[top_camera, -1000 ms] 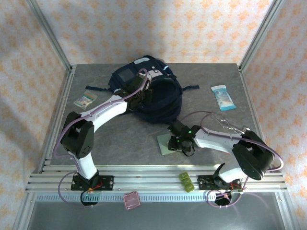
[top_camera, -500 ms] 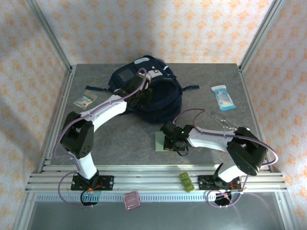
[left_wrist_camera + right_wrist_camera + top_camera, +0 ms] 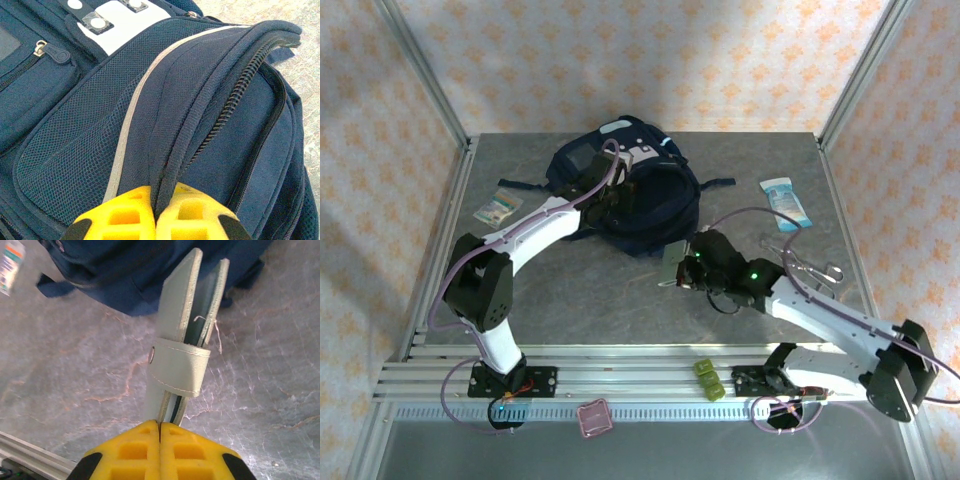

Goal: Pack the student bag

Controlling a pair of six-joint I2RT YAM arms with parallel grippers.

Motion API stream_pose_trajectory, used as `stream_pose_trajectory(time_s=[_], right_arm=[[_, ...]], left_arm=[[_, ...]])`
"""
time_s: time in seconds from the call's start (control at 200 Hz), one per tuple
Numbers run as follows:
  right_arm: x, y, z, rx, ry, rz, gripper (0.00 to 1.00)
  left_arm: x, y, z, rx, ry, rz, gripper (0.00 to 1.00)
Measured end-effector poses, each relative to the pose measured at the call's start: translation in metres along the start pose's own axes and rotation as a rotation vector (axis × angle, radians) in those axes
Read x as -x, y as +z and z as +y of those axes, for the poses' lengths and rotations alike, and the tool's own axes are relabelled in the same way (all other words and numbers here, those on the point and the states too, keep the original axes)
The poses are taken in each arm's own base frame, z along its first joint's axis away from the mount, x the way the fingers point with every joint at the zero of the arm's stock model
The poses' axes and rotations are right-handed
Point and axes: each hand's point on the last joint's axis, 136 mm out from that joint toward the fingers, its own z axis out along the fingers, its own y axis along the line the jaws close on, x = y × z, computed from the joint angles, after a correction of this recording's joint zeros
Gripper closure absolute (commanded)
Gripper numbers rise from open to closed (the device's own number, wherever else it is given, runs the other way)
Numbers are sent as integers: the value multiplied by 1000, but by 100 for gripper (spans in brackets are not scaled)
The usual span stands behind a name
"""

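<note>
The left gripper (image 3: pixel 156 210) is clamped tight on a fold of fabric beside the zipper (image 3: pixel 235 95) of the backpack (image 3: pixel 75 145), with cloth squeezed between its yellow fingers. The grip looks meant to pull that lip up and steady the soft bag so the compartment mouth stays reachable. The wrist view shows only a narrow dark gap along the zipper teeth, and how wide it gapes cannot be told. The right gripper (image 3: pixel 160 432) is likewise fully closed, pinching the near edge of a pale grey-green notebook (image 3: pixel 185 340) with a strap band around its covers. The book sticks straight out past the fingers with its far end pointing at the bag. Held by one end like this, its free end can lead into the opening, which is probably why it is gripped so. In the overhead view the backpack (image 3: pixel 665 205) lies at the back middle of the table (image 3: pixel 570 290), and the notebook (image 3: pixel 675 262) is just beside its near right edge. A blue and white packet (image 3: pixel 785 203) lies well apart to the right, and a small packet (image 3: pixel 498 207) lies to the left, both apparently waiting to be packed.
</note>
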Motion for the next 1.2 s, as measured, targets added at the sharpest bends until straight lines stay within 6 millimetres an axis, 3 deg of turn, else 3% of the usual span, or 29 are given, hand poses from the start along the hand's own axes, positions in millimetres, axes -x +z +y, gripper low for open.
stream_pose_trajectory(time_s=[0.25,0.42,0.656,0.871,1.051,1.201], right_arm=[[57,-35,19,113,48,-141,100],[87,-40,33,207,74,-209,100],[110,-1,51,303,117,-204,100],[131,41,41,315,203,-199,100],[154,60,37,368,286,-239,100],[160,79,41,422,357,-233,100]], left_arm=[[0,0,0,-12,-17,3,100],[0,0,-2,-27,-25,7,100],[9,-9,-7,-63,-41,-8,100],[15,-20,-17,-121,-67,-18,100],[13,-24,-24,-162,-88,-11,100],[8,-21,-29,-180,-104,-8,100]])
